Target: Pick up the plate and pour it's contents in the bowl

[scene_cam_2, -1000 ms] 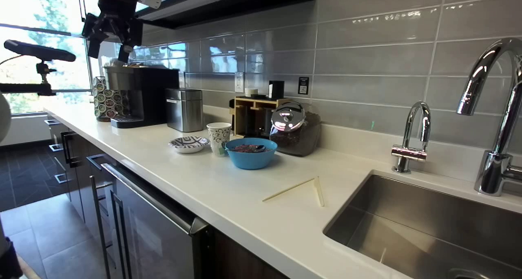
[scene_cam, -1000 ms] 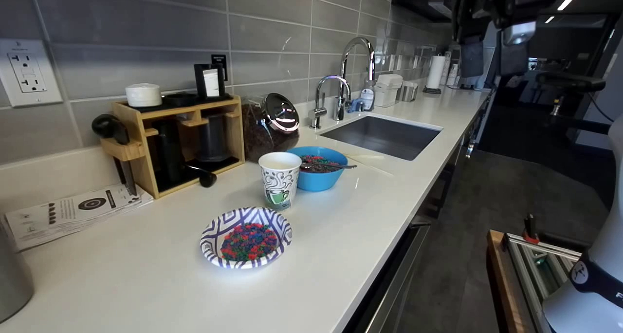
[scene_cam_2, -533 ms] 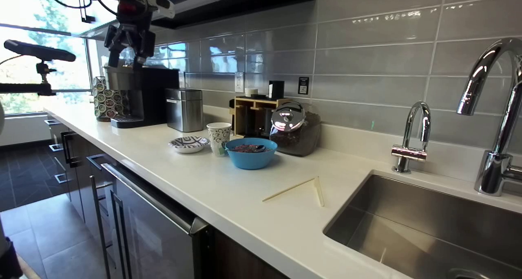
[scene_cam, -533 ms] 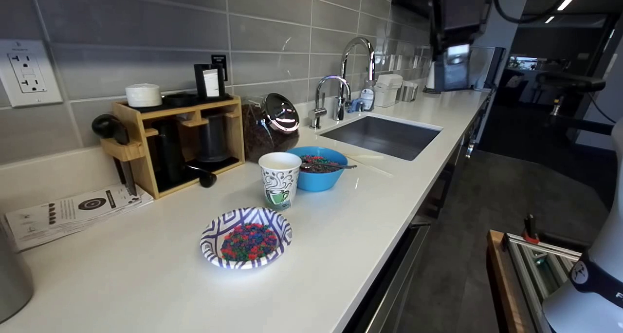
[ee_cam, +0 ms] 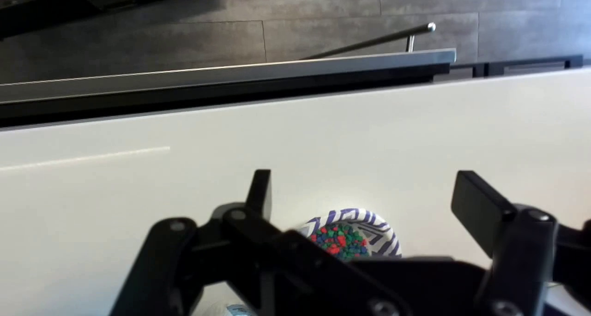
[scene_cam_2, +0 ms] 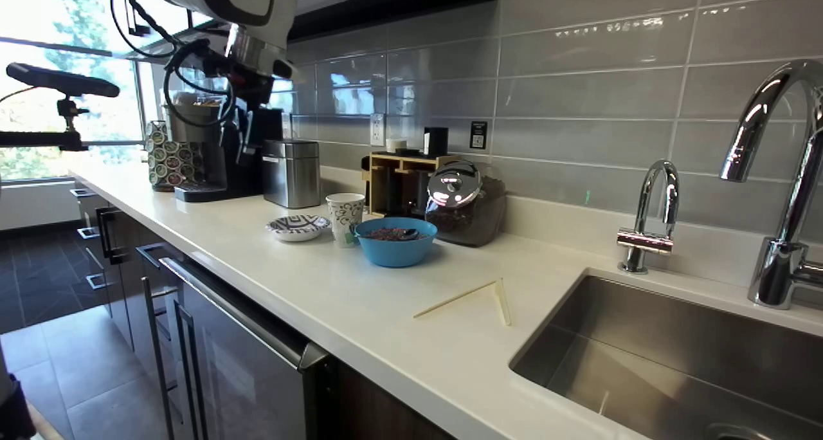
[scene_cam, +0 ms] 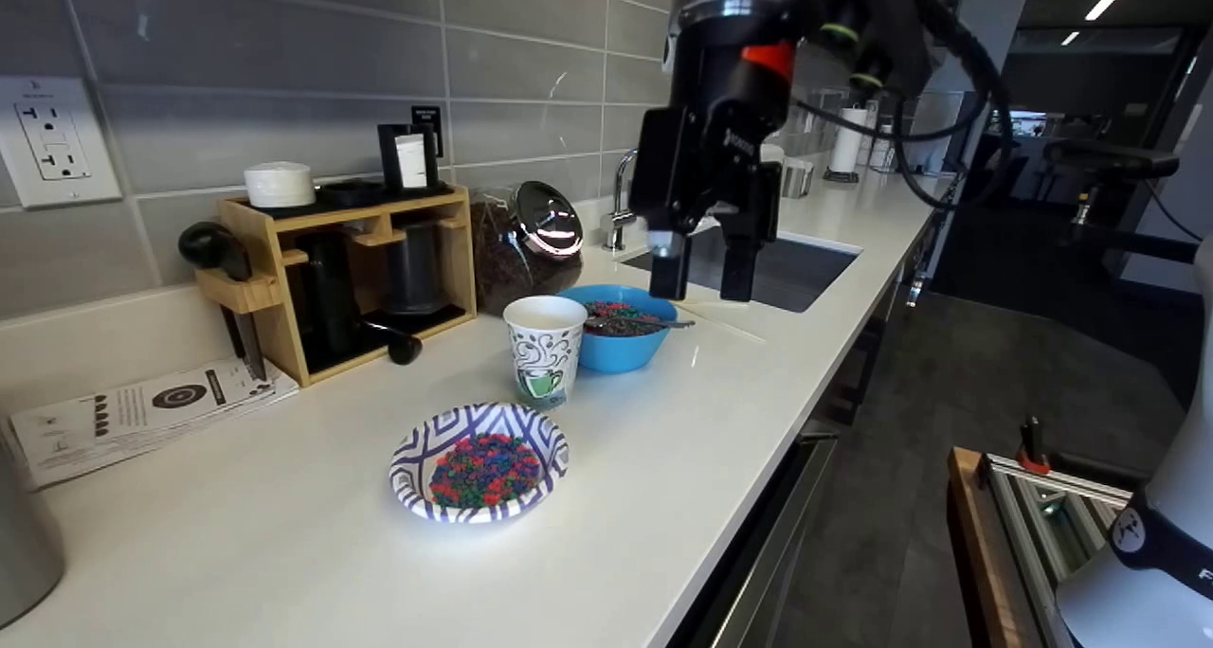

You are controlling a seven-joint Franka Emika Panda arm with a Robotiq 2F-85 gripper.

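Now the gripper [scene_cam: 704, 276] hangs above the counter [scene_cam: 606, 544] with its two jaws spread wide, and in the wrist view the plate [ee_cam: 384, 237] shows between them, partly hidden by the gripper's own body. Flat on the counter, the plate holds a heap of red, green and blue-purple bits [scene_cam: 484, 473], and in both exterior views the cup [scene_cam: 545, 354] stands just beside it, between it and the bowl [scene_cam: 624, 352]. Similar bits lie in the bowl, with a spoon [scene_cam: 649, 323] among them, its handle over the rim.
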